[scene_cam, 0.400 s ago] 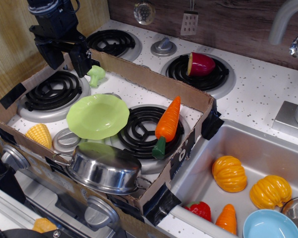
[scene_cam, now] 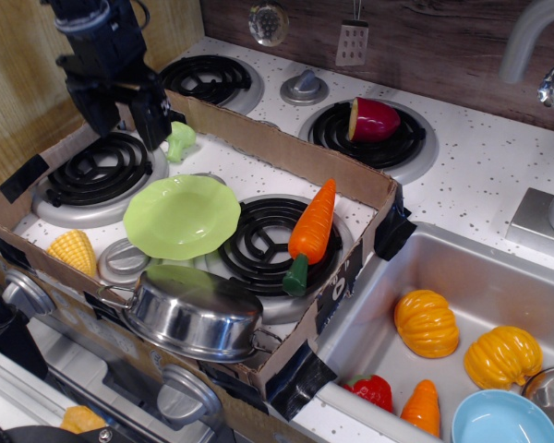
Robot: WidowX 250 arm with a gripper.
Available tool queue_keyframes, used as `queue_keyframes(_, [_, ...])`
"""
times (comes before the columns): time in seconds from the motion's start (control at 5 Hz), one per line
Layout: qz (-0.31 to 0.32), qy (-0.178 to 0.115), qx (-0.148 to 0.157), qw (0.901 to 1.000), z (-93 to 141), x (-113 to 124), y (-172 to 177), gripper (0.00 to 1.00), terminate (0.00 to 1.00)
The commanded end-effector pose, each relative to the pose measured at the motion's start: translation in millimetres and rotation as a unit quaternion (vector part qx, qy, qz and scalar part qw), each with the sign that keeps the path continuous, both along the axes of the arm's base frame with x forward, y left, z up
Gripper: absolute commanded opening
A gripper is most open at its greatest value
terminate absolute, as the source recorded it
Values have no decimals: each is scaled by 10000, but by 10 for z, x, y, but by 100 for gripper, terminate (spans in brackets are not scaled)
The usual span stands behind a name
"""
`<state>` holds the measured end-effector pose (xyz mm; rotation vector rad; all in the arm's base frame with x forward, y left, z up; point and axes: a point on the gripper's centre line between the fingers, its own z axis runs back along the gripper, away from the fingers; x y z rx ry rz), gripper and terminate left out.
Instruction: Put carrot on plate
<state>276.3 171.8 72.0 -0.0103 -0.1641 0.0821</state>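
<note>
The long orange carrot with a dark green stem end lies across the right front burner, stem toward the front. The lime-green plate sits just left of it, between the two front burners, empty. My gripper hangs at the back left above the left burner, fingers apart and empty, well away from the carrot.
A cardboard tray wall surrounds the burners. Green broccoli sits by the gripper, corn at front left, a steel pot at the front. The sink at right holds pumpkins, a stubby orange vegetable and a blue dish.
The gripper has shifted slightly to the right and down; nothing else has moved.
</note>
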Motion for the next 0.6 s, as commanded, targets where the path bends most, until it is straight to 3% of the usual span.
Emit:
queue_keyframes(0.0, [345,-272,339,9985,83,70,-448,100,0])
queue_keyframes(0.2, [660,-136,417,9969,134,88,-763,100,0])
queue_keyframes(0.4, [1041,-272,597,9924,101,83,-1080,100,0])
